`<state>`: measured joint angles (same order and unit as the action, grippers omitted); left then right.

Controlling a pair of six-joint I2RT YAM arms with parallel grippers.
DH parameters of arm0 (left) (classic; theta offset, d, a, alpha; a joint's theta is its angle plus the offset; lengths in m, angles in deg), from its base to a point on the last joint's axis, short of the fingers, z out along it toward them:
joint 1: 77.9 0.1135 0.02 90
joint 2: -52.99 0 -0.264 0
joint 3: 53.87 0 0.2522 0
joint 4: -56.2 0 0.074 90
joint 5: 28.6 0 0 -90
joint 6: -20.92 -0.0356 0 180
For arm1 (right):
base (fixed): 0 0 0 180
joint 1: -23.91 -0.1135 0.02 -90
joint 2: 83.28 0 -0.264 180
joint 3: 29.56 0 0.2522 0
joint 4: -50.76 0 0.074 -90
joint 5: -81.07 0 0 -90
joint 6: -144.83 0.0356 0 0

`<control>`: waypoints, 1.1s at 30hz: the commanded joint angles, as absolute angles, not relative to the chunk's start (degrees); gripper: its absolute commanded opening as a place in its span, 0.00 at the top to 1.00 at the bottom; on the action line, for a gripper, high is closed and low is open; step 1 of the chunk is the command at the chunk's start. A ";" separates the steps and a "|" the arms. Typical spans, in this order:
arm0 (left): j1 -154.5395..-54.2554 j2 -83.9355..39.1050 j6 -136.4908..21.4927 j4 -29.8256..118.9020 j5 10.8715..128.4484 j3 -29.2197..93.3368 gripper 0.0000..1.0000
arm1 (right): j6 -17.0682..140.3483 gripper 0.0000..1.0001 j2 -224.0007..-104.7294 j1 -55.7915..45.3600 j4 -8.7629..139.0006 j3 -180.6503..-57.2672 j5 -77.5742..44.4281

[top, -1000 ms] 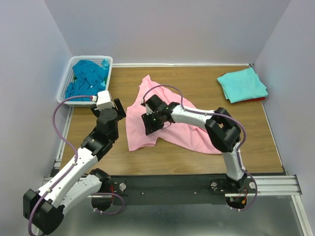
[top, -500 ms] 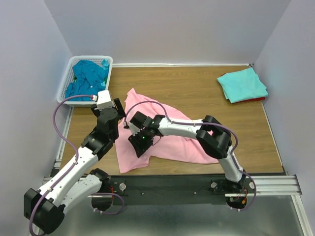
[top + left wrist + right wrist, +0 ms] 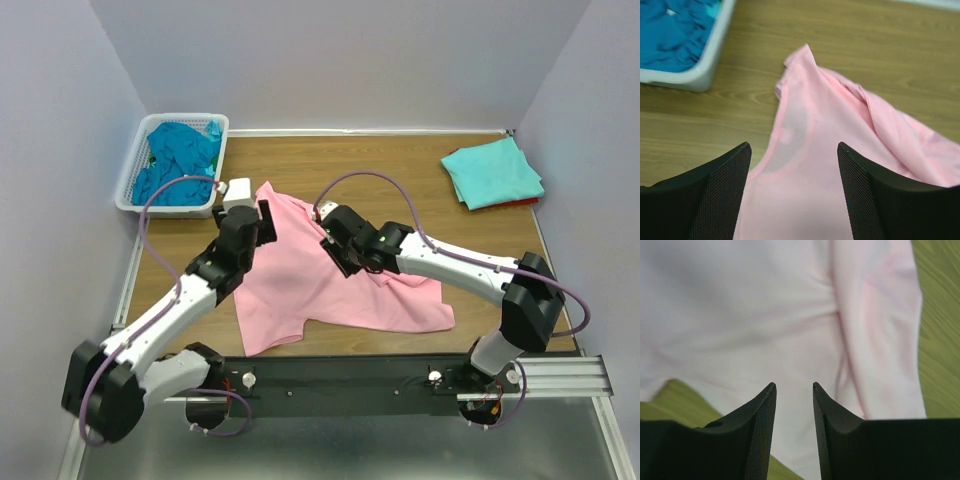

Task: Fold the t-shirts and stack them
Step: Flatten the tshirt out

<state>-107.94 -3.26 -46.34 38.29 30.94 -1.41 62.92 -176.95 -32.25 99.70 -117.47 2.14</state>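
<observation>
Folded aqua shirt [image 3: 492,172] sits on red shirt [image 3: 524,203] far right; pink shirt [image 3: 330,290] lies unfolded, blue shirts [image 3: 180,155] fill the basket [image 3: 133,178]. Left gripper [image 3: 794,150] wide open, right gripper [image 3: 794,387] barely parted, both empty.

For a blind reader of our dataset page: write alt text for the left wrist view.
A light pink t-shirt lies rumpled on a wooden table, seen from above between the wide-open black fingers of the left gripper, which holds nothing. At upper left, a white basket holds teal-blue t-shirts.

red shirt [image 3: 522,203] mostly under aqua shirt [image 3: 492,172]
</observation>
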 commanded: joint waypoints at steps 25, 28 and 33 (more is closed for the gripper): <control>-107.96 -37.36 -47.98 23.10 47.95 9.28 0.22 | 58.43 0.58 -182.42 -29.09 101.18 -104.94 14.27; -107.61 -37.54 -47.98 23.10 48.04 9.28 0.22 | 58.16 0.59 -183.39 -28.82 100.82 -104.41 14.89; -107.34 -37.45 -47.90 23.01 48.04 9.28 0.22 | 57.64 0.64 -184.80 -28.47 99.86 -104.14 15.15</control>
